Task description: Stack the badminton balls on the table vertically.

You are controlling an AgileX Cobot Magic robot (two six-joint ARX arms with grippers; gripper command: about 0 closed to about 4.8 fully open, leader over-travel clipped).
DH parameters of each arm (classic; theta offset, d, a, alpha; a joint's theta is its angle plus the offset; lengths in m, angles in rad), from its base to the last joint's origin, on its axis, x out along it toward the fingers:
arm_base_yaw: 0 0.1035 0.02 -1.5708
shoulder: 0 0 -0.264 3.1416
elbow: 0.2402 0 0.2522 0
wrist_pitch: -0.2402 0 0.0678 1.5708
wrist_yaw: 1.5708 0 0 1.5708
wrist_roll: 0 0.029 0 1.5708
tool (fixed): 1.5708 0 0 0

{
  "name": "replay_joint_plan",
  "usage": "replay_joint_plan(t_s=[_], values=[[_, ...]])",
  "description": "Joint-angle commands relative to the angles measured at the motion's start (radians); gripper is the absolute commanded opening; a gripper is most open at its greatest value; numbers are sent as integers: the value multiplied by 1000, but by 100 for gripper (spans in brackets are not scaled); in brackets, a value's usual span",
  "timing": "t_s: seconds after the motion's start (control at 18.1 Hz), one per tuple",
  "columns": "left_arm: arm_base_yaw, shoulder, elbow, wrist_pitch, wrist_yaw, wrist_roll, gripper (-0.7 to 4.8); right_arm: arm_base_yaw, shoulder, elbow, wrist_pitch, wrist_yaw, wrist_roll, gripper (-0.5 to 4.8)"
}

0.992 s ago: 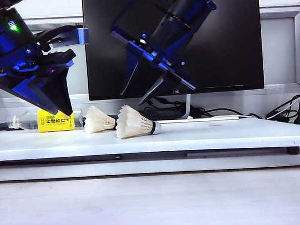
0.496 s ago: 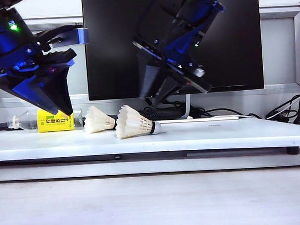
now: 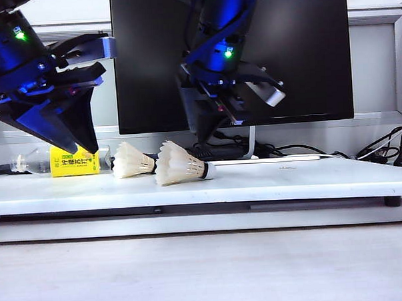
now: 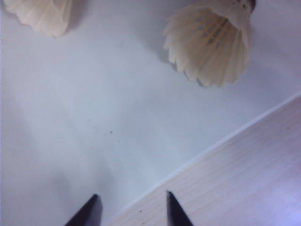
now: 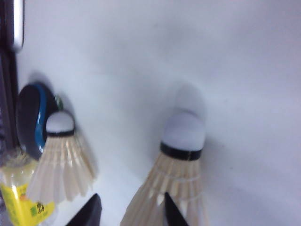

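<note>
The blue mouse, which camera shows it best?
The right wrist view: the mouse lies beside the far shuttlecock's cork tip, dark with a blue stripe. The exterior view hides it behind the shuttlecocks; the left wrist view misses it. The right gripper hangs above the near shuttlecock.

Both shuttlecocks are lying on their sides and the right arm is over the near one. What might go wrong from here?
1. The near shuttlecock lies on its side on the table; the right gripper hovers open over its feather skirt, so closing there may crush feathers or roll it.
2. The far shuttlecock and a blue mouse lie close by and could get nudged.
3. The left gripper hangs open near the table's front edge, well clear.
</note>
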Motion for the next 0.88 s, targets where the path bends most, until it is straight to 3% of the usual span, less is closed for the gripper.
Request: replay_joint_plan(t_s=[0.06,0.17,0.88], values=[[-1,-2,3,-7,0,-6,187,-8,-6,4,-43,6,14,185],[-1,-2,3,-24,-2,-1,187,-21,-5,4,-79,6,29,214],[-1,-2,3,-85,-45,10,187,-25,51,3,-37,-48,26,217]])
